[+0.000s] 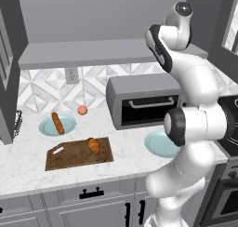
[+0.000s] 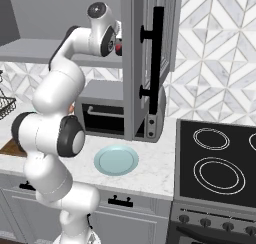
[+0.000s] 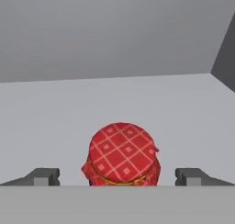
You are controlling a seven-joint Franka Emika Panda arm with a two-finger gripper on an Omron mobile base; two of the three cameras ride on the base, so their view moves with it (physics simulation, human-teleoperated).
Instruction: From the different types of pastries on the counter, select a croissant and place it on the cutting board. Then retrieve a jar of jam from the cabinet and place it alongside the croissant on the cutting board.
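Jar of jam [image 3: 121,156]: squat, lid covered in red cloth with a white check pattern, thin gold line under the lid rim. It stands on the grey floor of the cabinet [image 3: 114,103], between the 2 finger tips of the gripper [image 3: 118,176]; jaws spread wide, a clear gap on each side, nothing held.

Left base view: croissant [image 1: 94,145] lies on the cutting board [image 1: 74,157], toward its right half. Behind it, 1 teal plate [image 1: 46,127] carries the long thin pastry [image 1: 57,123]; a small orange ball [image 1: 82,110] sits on the counter [image 1: 28,161].

Right base view: open cabinet door [image 2: 150,53] and an empty teal plate [image 2: 116,160].
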